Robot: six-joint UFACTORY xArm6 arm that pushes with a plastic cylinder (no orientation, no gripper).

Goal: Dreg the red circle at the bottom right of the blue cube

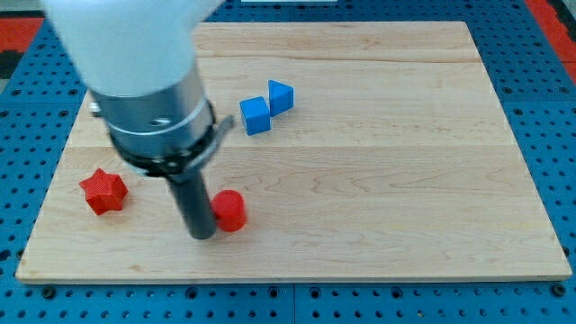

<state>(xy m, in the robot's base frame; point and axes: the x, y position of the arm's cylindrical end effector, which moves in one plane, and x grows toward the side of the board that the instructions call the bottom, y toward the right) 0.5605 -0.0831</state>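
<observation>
The red circle (231, 210), a short red cylinder, sits on the wooden board near the view's bottom, left of centre. My tip (202, 234) is at the end of the dark rod, right beside the red circle on its left and touching or nearly touching it. The blue cube (256, 115) lies up the board, above and slightly right of the red circle. A blue triangular block (281, 95) sits against the cube's upper right. The arm's white and grey body hides the board's upper left.
A red star-shaped block (103, 191) lies at the view's left, left of the rod. The wooden board (405, 180) rests on a blue perforated table (549, 72), with its bottom edge just below the tip.
</observation>
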